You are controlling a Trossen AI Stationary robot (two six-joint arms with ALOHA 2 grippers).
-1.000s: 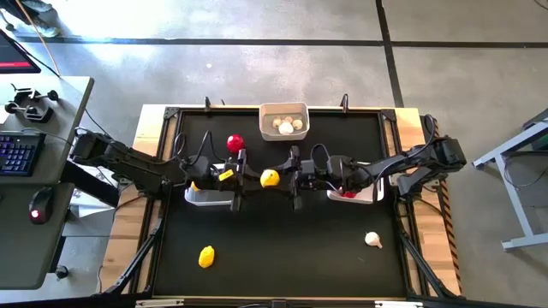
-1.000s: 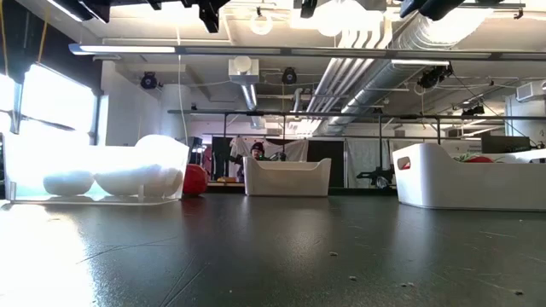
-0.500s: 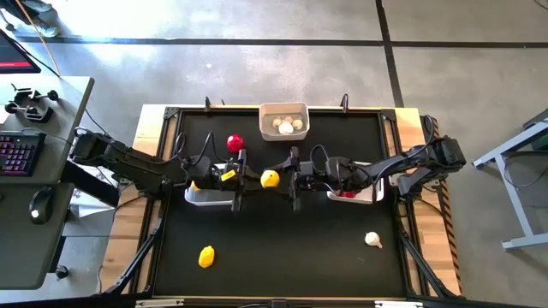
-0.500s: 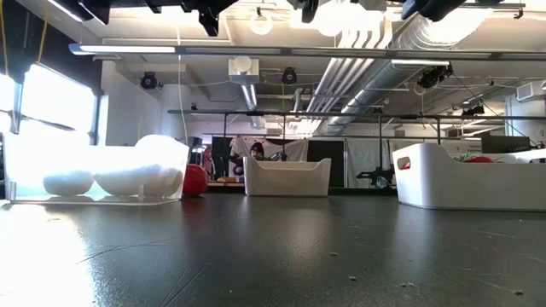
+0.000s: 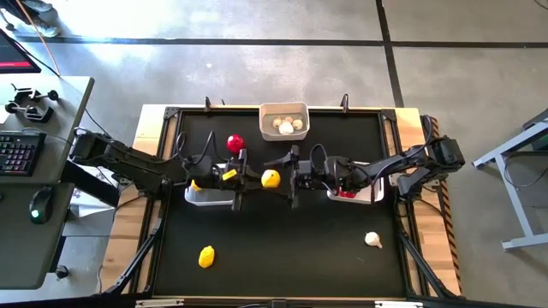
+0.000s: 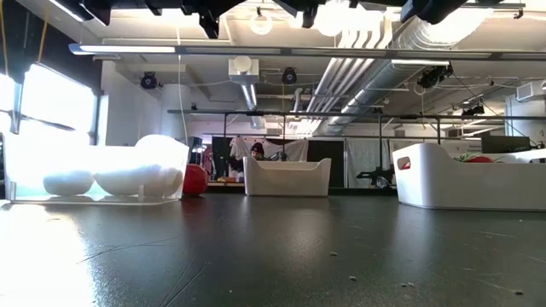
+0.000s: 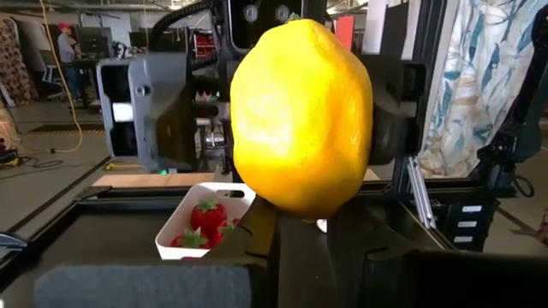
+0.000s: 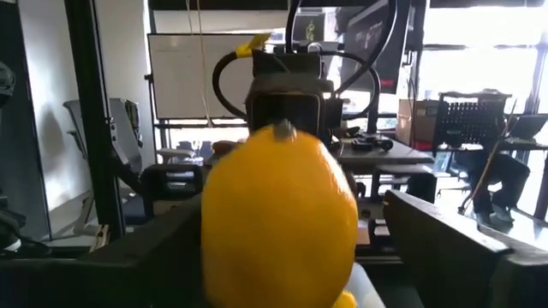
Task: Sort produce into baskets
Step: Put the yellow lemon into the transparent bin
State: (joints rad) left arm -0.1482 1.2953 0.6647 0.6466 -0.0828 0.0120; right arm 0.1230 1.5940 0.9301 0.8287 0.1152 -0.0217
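A yellow lemon (image 5: pixel 270 178) hangs above the middle of the black table, between my two grippers. My left gripper (image 5: pixel 254 178) comes from the table's left and is shut on it. My right gripper (image 5: pixel 289 178) comes from the right and is open; its fingers (image 8: pixel 445 248) stand wide on either side of the lemon (image 8: pixel 278 222) without touching it. The left basket (image 5: pixel 208 197) lies under the left arm. The right basket (image 5: pixel 360 195) holds red strawberries. The far basket (image 5: pixel 283 120) holds white garlic bulbs. My left gripper pinches the lemon between its two fingers at the lemon's near end (image 7: pixel 295 210). The fingers lie level and point toward the table's right. The lemon is lifted clear of the table and fills most of the left wrist view.
Three loose pieces lie on the table: a red tomato (image 5: pixel 234 142) at the far left, a lemon (image 5: pixel 206 255) at the near left, and a garlic bulb (image 5: pixel 372 239) at the near right. The right basket with its red pieces (image 7: pixel 205 227) shows beyond the held lemon.
My right gripper has edged a little toward the table's left, closer to the held lemon. The lemon and my left gripper have stayed where they were.
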